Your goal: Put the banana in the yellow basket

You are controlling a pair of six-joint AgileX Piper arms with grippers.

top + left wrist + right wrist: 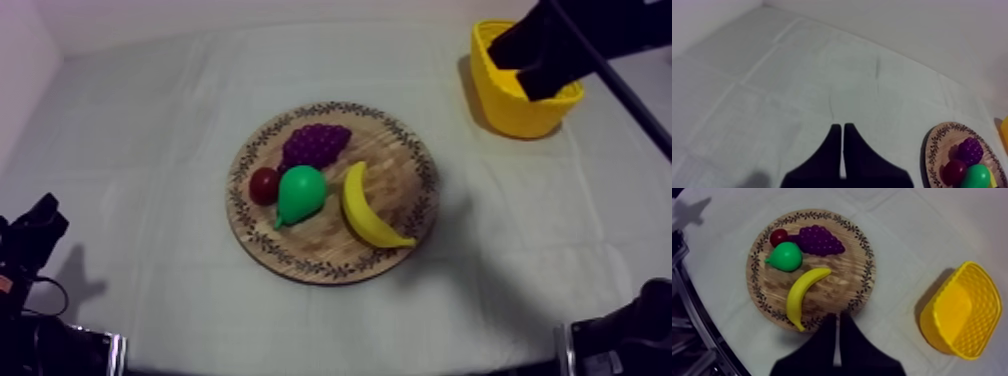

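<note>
Wooden round board [405, 165] with a patterned rim lies at the middle of the cloth-covered counter [140, 110] in the top view. It carries the banana [368, 210] on the side nearer the yellow basket [515, 112], with the pear [300, 194] beside it, the small red fruit [264, 185] touching the pear, and the bunch of grapes [316, 144] at the far rim. The basket stands well apart from the board, at the far right of the counter. The right arm [575, 35] reaches in from the upper right, its dark end over the basket's rim, while the left arm [30, 240] sits low at the left edge. Left wrist view: the left end effector [843, 128] hangs over bare cloth, its two black fingers lying together as a narrow wedge with nothing between them; the board's edge with grapes, red fruit and pear lies off to one side. Right wrist view: the right end effector [837, 317] is likewise closed on nothing — its tips point at the board's rim, just beside the banana's tip, which rests flat on the wood between the pear and the rim, with the basket off to the side.
</note>
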